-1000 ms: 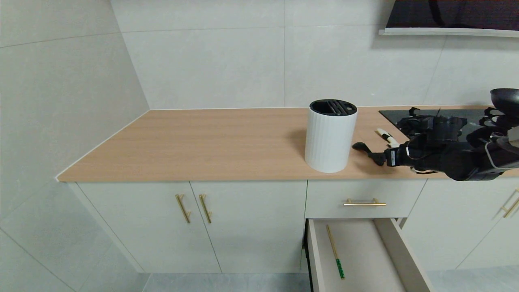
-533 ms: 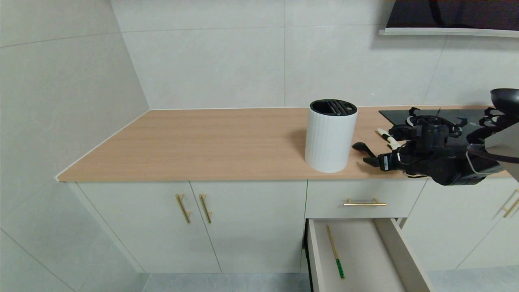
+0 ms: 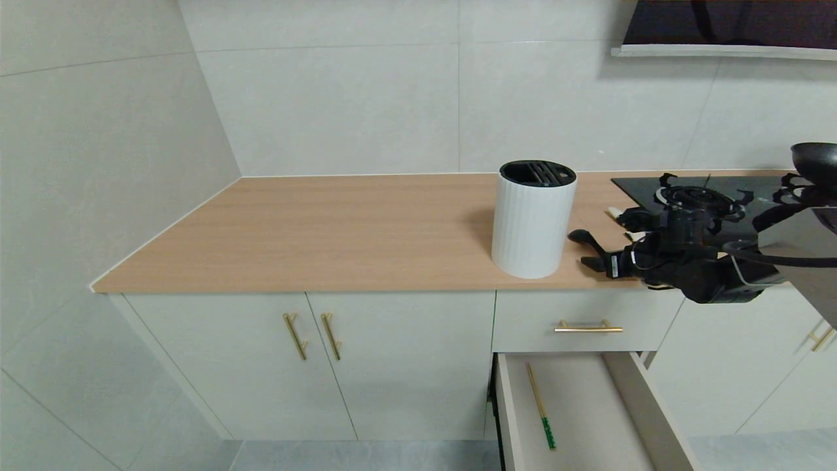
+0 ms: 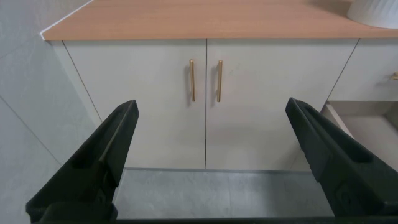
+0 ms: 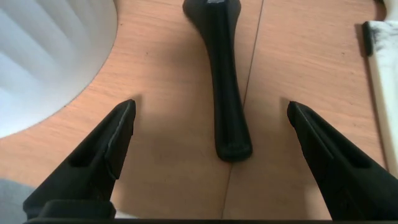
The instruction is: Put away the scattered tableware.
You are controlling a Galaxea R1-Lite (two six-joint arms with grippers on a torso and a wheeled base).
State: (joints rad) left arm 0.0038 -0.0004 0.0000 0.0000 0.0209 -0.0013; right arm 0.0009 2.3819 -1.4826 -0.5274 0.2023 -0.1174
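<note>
Right wrist view: the right claw (image 5: 210, 107), jaws spread wide, hangs low over the wooden counter (image 5: 168, 155) with the black utensil handle (image 5: 225, 93) lying dead ahead between its fingers (image 5: 99, 155), long axis pointing straight away, white holder (image 5: 43, 56) just beside.

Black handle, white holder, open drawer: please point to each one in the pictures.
black handle (image 5: 227, 81), right wrist view, middle of its shaft.
white holder (image 3: 533, 229), head view, middle of its ribbed side.
open drawer (image 3: 588, 405), head view, bare floor inside.
</note>
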